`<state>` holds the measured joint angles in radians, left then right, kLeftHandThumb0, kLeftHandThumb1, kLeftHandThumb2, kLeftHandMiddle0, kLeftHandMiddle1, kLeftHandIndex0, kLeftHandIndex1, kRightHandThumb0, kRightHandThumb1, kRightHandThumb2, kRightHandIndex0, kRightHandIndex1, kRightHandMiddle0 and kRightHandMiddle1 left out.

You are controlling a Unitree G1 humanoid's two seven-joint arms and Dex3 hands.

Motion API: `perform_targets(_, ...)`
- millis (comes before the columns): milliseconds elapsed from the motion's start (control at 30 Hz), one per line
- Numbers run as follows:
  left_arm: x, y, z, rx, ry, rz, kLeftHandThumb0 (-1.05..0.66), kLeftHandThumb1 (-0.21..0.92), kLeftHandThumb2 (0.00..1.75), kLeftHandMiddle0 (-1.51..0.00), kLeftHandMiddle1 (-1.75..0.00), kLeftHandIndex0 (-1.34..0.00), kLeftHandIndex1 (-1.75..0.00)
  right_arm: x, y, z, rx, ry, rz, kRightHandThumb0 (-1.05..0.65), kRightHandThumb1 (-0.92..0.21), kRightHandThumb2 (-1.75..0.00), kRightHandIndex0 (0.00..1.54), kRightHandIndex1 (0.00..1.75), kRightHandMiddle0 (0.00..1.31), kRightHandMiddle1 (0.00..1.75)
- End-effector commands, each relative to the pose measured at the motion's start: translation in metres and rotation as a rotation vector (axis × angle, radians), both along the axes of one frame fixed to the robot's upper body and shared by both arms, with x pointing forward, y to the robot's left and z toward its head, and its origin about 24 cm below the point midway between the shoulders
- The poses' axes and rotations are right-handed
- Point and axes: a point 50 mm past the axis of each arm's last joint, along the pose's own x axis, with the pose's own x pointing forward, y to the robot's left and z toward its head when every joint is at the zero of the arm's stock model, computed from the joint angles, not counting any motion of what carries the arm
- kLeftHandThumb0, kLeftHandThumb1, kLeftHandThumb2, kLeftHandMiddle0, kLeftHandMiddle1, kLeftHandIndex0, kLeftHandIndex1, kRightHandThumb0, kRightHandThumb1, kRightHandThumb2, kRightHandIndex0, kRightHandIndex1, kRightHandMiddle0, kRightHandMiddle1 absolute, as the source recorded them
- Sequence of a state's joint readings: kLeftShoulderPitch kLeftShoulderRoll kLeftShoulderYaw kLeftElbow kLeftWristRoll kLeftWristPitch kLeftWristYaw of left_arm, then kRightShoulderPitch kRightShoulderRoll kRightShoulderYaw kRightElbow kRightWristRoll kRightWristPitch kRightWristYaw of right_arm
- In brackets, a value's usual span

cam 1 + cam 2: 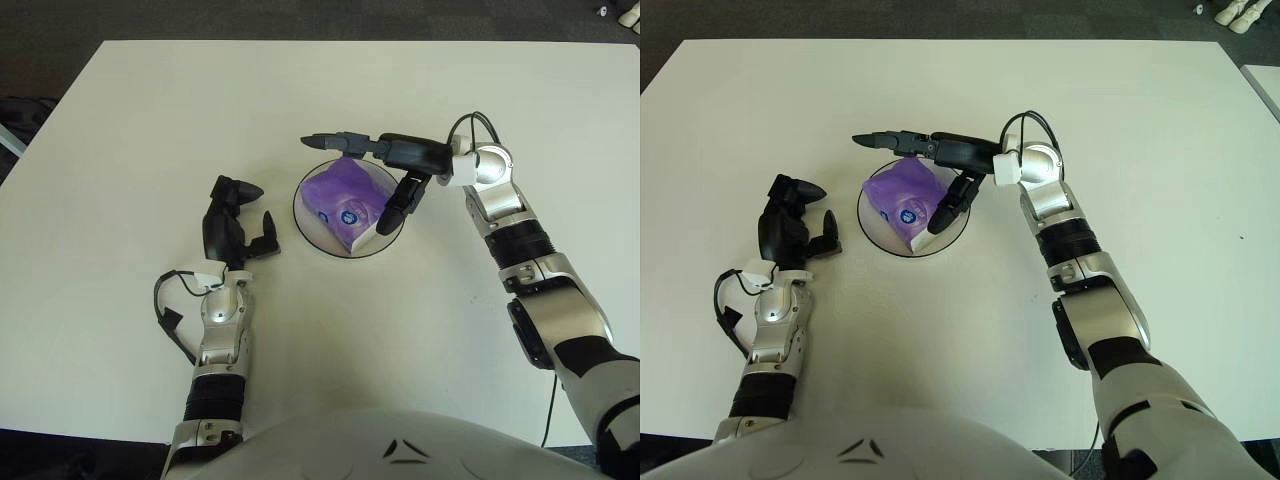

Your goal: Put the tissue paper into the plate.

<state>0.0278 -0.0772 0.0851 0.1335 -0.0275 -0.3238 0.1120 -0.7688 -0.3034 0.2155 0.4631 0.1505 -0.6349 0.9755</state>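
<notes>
The purple tissue pack (345, 204) is seen lying in the plate (312, 226) mid-surface. The right hand (385, 180) is held spread and released over it. The left hand (798, 226) is shown loosely open, grasping nothing, left of the plate.

Both views came from my head, looking forward and steeply down at the white counter (420, 330), close enough that my own chest filled the bottom edge. The two eyes sat slightly apart, side by side. They shared nearly everything: the counter, the plate (322, 232) near its middle, both my forearms. In the right eye view the whole scene sat shifted toward my left.
</notes>
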Motion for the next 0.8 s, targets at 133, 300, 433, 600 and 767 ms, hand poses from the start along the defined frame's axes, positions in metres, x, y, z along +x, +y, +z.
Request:
perform_targets(133, -0.019, 0.001, -0.042, -0.014, 0.205, 0.000, -0.01, 0.17, 1.51, -0.72, -1.75, -0.49, -1.75, 0.007, -0.038, 0.012, 0.199, -0.008, -0.246, -1.04, -0.90, -0.35, 0.00, 0.00, 0.00, 0.00)
perform_targets(300, -0.018, 0.001, -0.041, -0.012, 0.206, -0.003, -0.01, 0.16, 1.52, -0.73, -1.75, -0.50, -1.75, -0.005, -0.050, -0.010, 0.352, 0.097, -0.430, -0.91, -0.92, -0.60, 0.05, 0.07, 0.02, 0.67)
perform_targets(433, -0.018, 0.000, -0.041, -0.011, 0.203, -0.004, -0.01, 0.16, 1.51, -0.72, -1.75, -0.49, -1.75, -0.016, -0.051, -0.024, 0.467, 0.178, -0.539, -0.79, -0.89, -0.67, 0.02, 0.56, 0.26, 1.28)
perform_targets(600, -0.017, 0.000, -0.041, -0.012, 0.199, -0.009, -0.01, 0.16, 1.51, -0.73, -1.75, -0.49, -1.75, -0.030, -0.049, -0.033, 0.556, 0.207, -0.665, -0.68, -0.86, -0.77, 0.05, 0.76, 0.35, 1.40)
perform_targets(767, -0.015, 0.000, -0.041, -0.019, 0.200, -0.010, -0.01, 0.18, 1.49, -0.71, -1.75, -0.48, -1.75, -0.040, -0.051, -0.043, 0.612, 0.263, -0.831, -0.63, -0.91, -0.84, 0.11, 0.84, 0.30, 1.38)
